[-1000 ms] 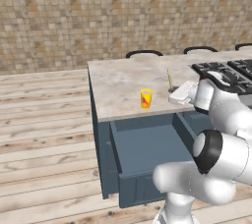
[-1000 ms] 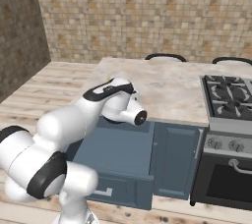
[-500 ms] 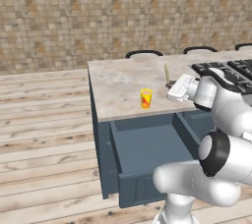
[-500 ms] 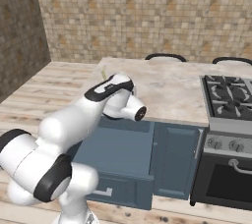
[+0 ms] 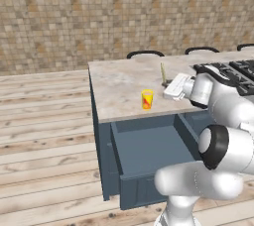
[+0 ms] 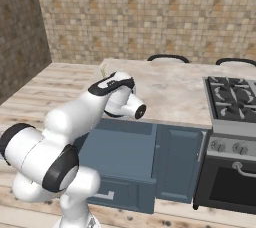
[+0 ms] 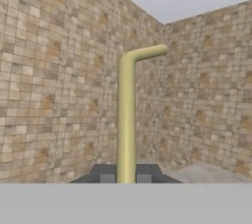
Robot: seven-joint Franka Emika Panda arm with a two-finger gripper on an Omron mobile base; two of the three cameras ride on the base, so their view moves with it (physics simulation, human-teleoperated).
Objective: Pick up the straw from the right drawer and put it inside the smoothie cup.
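The tiled brick-pattern wall [image 5: 99,12] runs across the far side of the kitchen, with plank floor [image 5: 44,121] to the left. The marble tabletop [image 5: 124,84] sits on a blue-grey cabinet, and a stove [image 6: 232,99] with black grates stands at its right end. Below the near edge of the tabletop the left drawer [image 5: 149,145] is pulled out wide, its flat bottom bare where it can be seen. The white arm [image 6: 75,117] bends up from the base and reaches over the tabletop to the right of the cup.

The smoothie cup [image 5: 147,99], yellow with a red-orange mark, stands upright near the tabletop's near edge, just above the open drawer. The pincer [image 7: 126,171] is closed tight on the straw [image 7: 126,120], gripping it at its lower end. The straw stands upright above the tabletop, right of the cup and apart from it, its short bent tip at the top pointing sideways in the hand view.
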